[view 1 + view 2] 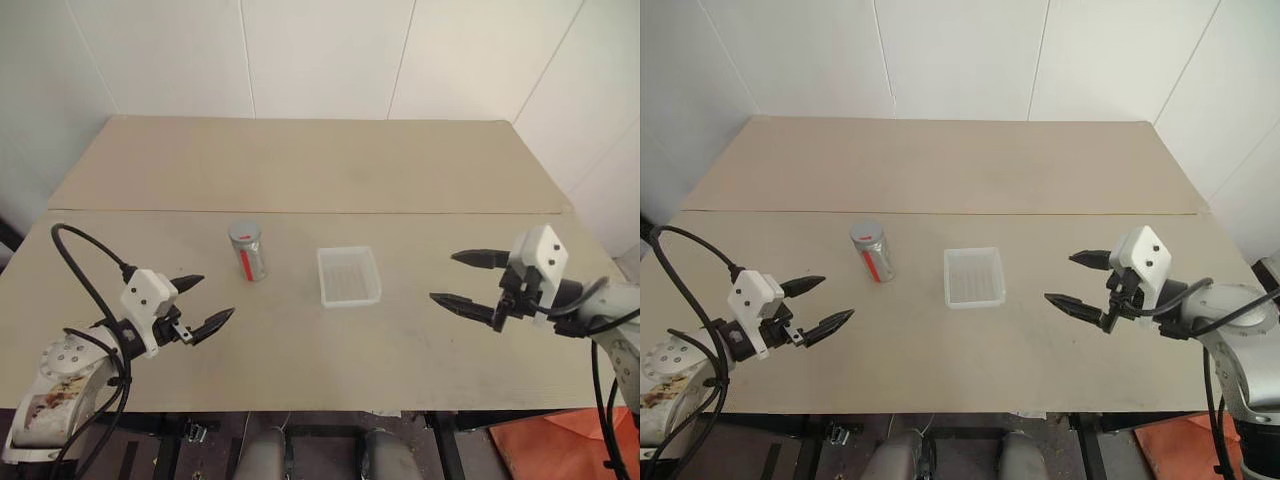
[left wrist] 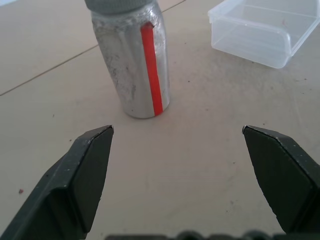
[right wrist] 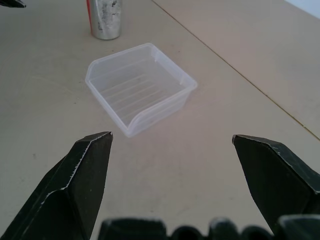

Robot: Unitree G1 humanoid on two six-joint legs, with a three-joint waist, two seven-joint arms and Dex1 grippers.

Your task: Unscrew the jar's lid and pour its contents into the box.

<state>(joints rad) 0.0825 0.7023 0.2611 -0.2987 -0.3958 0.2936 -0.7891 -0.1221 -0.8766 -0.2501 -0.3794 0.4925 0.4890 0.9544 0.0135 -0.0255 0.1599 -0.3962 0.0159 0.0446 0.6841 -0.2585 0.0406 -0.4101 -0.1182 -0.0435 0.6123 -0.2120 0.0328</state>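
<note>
The jar (image 1: 248,252) stands upright on the table, left of centre, a red stripe down its side (image 2: 151,70). Its grey lid (image 1: 244,233) sits on top. The contents cannot be made out through the opaque silver wall. To the jar's right lies the box (image 1: 349,275), a shallow translucent tray with a ribbed bottom (image 3: 134,89), nothing in it. My left gripper (image 1: 203,303) hovers open near the front left, short of the jar and pointing toward it. My right gripper (image 1: 467,279) hangs open at the right, pointing at the box from some way off.
The table (image 1: 300,170) is two pale boards with a seam (image 1: 400,212) running across behind the jar and box. White walls close off the back. An orange object (image 1: 560,445) lies on the floor past the front right corner.
</note>
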